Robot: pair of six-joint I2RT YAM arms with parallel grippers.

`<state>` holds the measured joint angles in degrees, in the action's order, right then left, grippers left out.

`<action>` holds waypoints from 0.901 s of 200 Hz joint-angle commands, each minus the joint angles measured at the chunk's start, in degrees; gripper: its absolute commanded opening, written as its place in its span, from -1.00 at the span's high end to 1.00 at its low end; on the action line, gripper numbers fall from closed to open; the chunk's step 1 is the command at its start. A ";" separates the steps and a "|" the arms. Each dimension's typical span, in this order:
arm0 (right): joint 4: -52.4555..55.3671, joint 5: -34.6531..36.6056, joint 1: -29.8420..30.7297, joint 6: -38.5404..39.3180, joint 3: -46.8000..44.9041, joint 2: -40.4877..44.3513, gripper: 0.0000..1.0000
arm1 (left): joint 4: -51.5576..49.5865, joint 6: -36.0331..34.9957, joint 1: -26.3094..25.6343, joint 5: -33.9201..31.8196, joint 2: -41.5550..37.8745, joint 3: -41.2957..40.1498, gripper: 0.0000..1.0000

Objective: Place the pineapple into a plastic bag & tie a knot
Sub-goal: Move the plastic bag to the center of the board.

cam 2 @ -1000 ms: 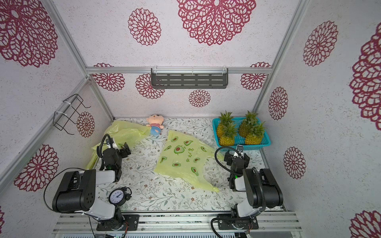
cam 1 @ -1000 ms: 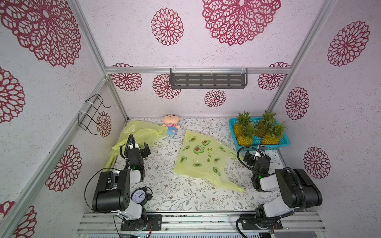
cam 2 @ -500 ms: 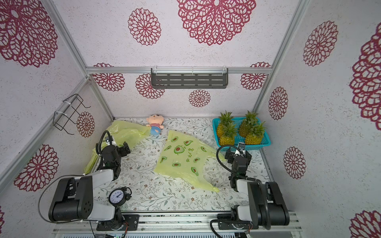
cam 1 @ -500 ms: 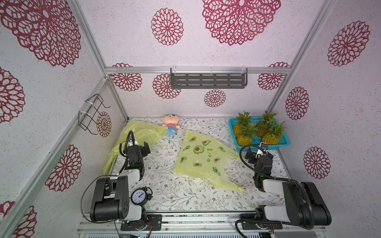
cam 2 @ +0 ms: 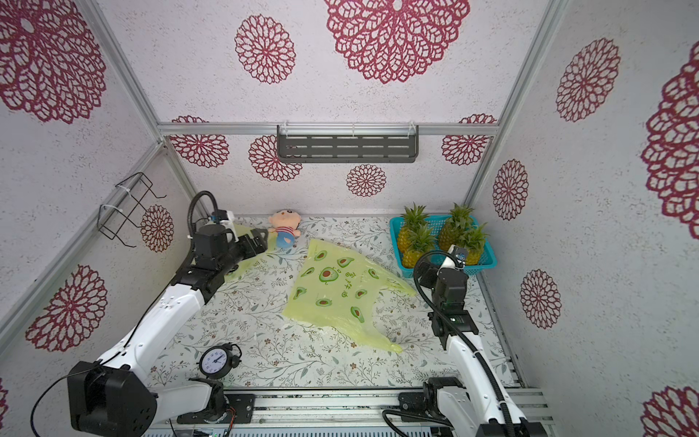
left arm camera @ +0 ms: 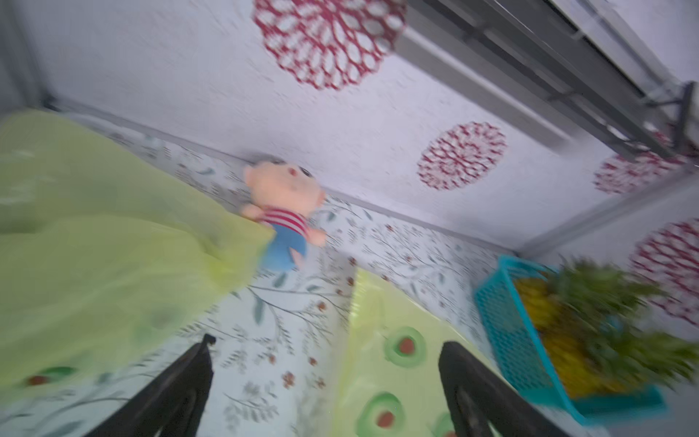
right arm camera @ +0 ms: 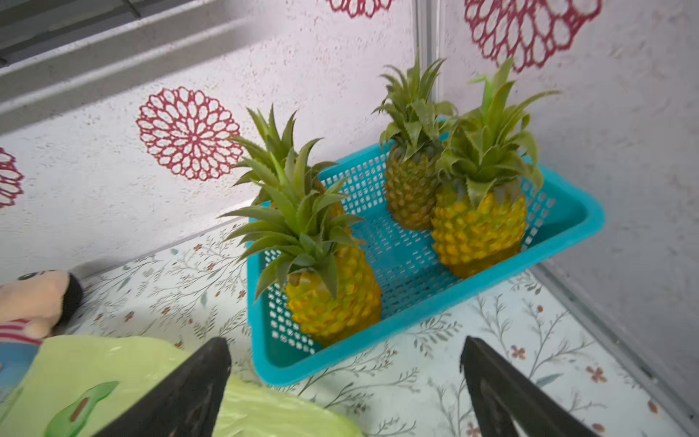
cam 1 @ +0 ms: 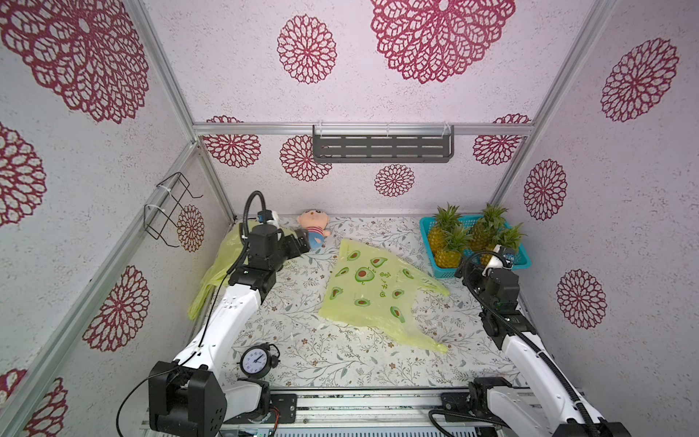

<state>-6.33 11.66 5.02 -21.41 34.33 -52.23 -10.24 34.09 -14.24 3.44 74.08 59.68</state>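
both jaws gape wide, holding nothing. i fear my right jaws may catch the nearest pineapple (right arm camera: 333,299) by its leaves and topple neighbours in the crowded basket (right arm camera: 302,372).

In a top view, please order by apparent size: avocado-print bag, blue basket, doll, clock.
1. avocado-print bag
2. blue basket
3. doll and clock: about equal, not ranked; the clock is nearer the camera.
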 commanded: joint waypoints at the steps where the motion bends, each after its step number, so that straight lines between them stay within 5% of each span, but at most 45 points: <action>1: 11.01 -6.03 2.10 -6.81 5.97 -2.70 -0.98 | -4.08 11.06 -6.93 8.29 2.57 0.54 -0.96; 29: 14.25 -6.46 6.64 -8.05 11.57 -8.44 -0.98 | -7.09 20.29 -13.26 10.84 5.82 2.36 -0.98; 72: 10.96 -8.46 10.01 -11.05 14.18 -15.09 -0.98 | -3.51 25.90 -16.03 16.23 14.54 -0.54 -0.90; 101: 10.02 -8.53 11.84 -11.44 15.31 -18.01 -0.98 | -2.84 24.37 -16.35 17.52 22.02 0.07 -0.87; 180: 9.36 -10.00 12.91 -11.34 16.39 -21.46 -0.98 | -10.89 12.12 -13.74 3.96 28.26 -1.52 -0.84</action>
<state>4.47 2.24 17.58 -31.64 48.82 -72.93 -17.80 50.76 -29.58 13.08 101.71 59.66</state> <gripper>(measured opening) 0.989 0.918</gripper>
